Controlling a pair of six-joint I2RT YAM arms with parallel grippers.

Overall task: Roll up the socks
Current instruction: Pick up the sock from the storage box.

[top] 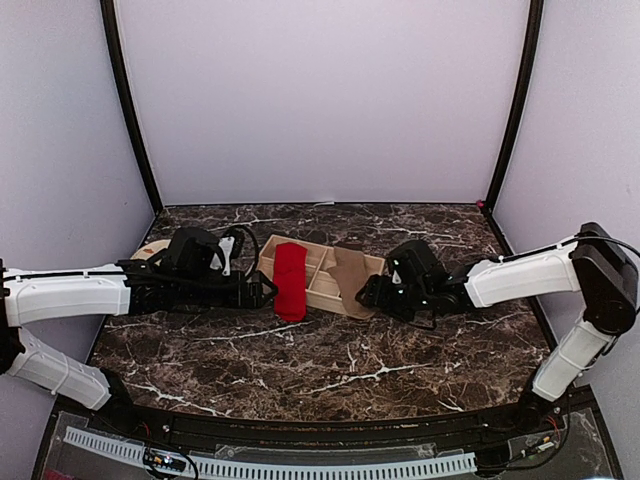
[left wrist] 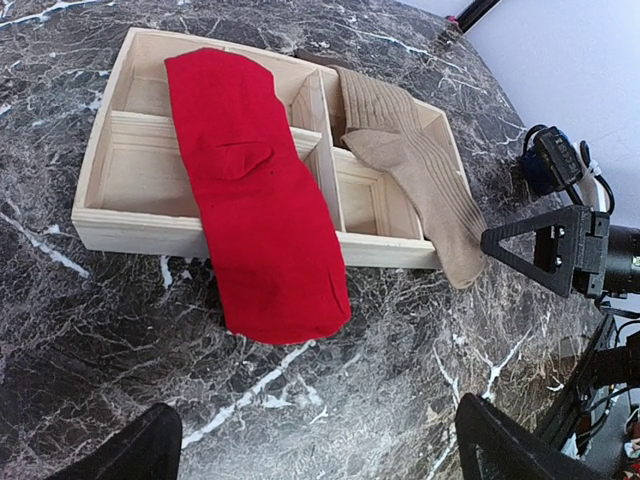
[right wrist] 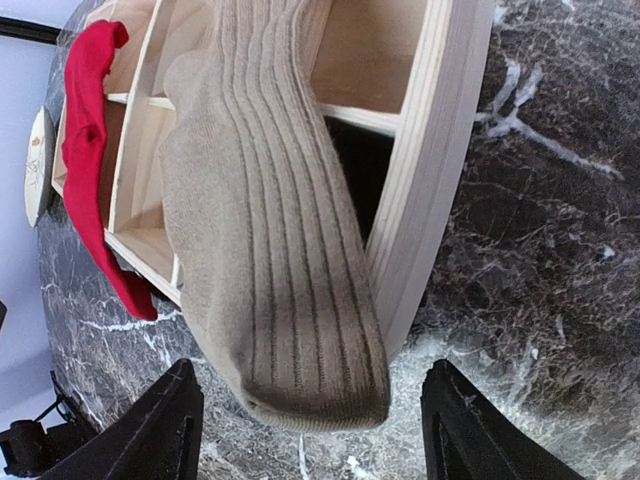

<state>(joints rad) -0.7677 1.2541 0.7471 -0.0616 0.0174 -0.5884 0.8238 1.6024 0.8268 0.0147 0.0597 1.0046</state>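
While both socks lie flat and unrolled, the task stands at its very start.

- Red sock point(left wrist: 255, 190): draped lengthwise across the wooden divided tray point(left wrist: 130, 228), one end spilling over the tray wall onto the marble tabletop point(left wrist: 90, 330).
- Tan ribbed sock point(right wrist: 270, 230): draped over the neighbouring compartments, apart from the red one, its end hanging past the rim.
- Left gripper point(left wrist: 320, 450): fingers spread wide, holding nothing, facing the red sock's end.
- Right gripper point(right wrist: 315, 430): fingers partly open, empty, facing the tan sock's end.
- Outstanding: rolling both socks.
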